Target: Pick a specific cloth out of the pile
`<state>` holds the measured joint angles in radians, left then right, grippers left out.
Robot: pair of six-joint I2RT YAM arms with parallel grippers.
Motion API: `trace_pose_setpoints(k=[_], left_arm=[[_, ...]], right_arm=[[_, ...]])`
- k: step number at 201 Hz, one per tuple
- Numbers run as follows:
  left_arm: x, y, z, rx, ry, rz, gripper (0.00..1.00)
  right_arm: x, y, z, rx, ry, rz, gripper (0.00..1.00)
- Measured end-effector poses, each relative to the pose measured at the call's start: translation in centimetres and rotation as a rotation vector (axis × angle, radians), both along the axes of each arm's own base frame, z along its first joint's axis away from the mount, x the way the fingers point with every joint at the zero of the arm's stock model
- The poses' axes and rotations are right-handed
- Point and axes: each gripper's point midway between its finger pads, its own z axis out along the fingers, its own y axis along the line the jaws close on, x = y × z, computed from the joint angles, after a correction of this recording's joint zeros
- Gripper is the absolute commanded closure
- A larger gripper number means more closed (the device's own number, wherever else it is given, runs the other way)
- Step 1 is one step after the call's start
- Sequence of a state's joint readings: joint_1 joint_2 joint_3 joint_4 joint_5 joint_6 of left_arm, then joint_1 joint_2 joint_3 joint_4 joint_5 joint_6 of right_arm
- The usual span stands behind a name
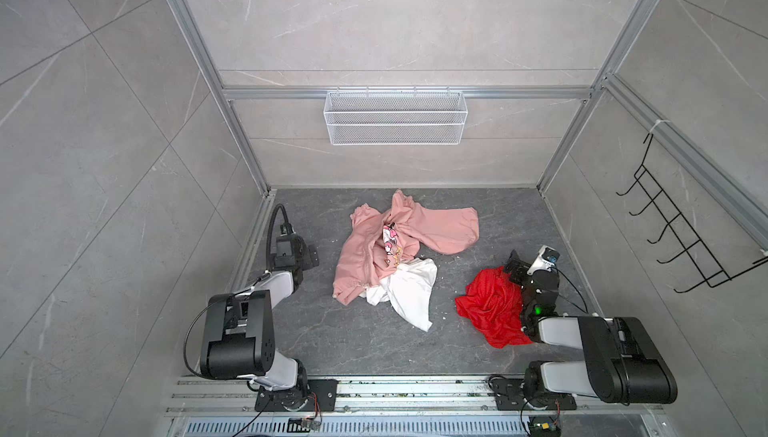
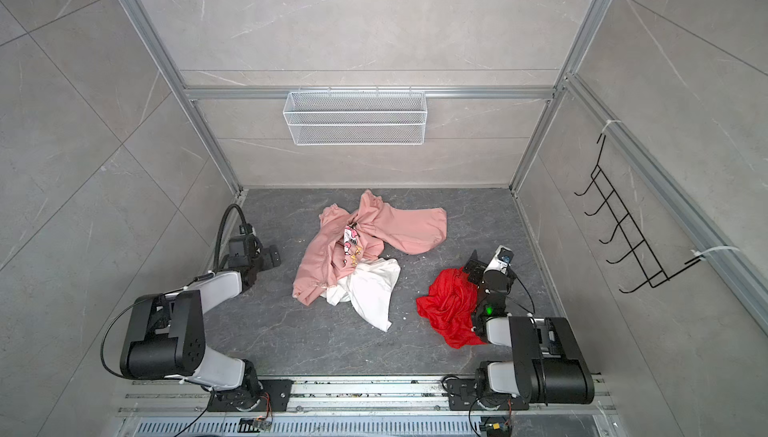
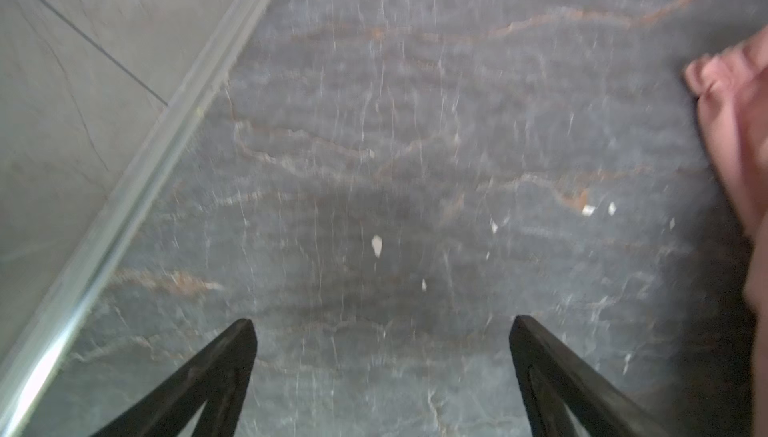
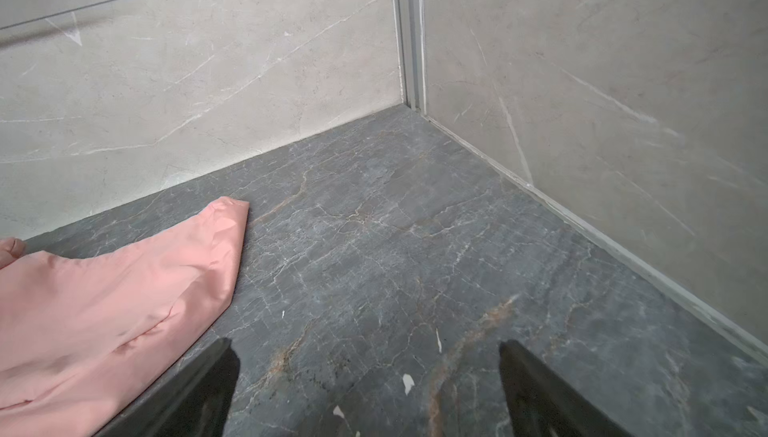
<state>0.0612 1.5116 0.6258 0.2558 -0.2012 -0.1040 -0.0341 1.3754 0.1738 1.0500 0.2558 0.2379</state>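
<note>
The cloth (image 1: 492, 306) (image 2: 451, 310) is bright red and lies crumpled on the dark floor, to the right of the pile and apart from it. My right forearm covers its right edge. The pile is a pale pink sweatshirt (image 1: 370, 248) (image 2: 328, 256) with a white cloth (image 1: 409, 289) at its near side. At the red cloth's far edge, my right gripper (image 1: 514, 262) (image 4: 366, 343) is open, with only bare floor between its fingers. My left gripper (image 1: 309, 258) (image 3: 383, 322) is open and empty over bare floor, left of the pile. Both wrist views catch the pink sweatshirt (image 3: 739, 123) (image 4: 104, 310).
A white wire basket (image 1: 395, 117) hangs on the back wall. A black hook rack (image 1: 673, 223) is fixed to the right wall. Aluminium posts stand at the floor's corners, and mounting rails (image 1: 415, 393) run along the front. Small white flecks (image 4: 408, 383) dot the floor.
</note>
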Motion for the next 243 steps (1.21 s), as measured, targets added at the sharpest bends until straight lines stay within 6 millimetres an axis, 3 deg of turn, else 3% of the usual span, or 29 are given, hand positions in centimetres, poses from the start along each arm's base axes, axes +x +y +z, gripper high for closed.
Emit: trace_pose_setpoints(k=[25,56,84,166,243], left_arm=[[-1.3,0.3,-1.5,-0.002,0.0,0.009,0.02],[-0.5,0.2,-0.6,-0.003,-0.069,0.001,0.02],[0.0,0.0,0.1,-0.007,-0.104,-0.009,0.02],[0.7,-0.7,0.8,-0.017,-0.149,-0.055,0.02],[-0.8,-1.4,-0.1,-0.026,-0.174,-0.089,0.02]], right_arm=[[0.1,0.4,-0.3,-0.003,0.01,0.024,0.0],[0.6,1.0,-0.5,-0.026,0.024,0.064,0.0],[1.7,2.7,-2.0,-0.064,0.077,0.113,0.0],[3.0,3.1,-0.8,-0.108,0.07,0.113,0.0],[3.4,4.1,-1.1,-0.155,0.101,0.131,0.0]])
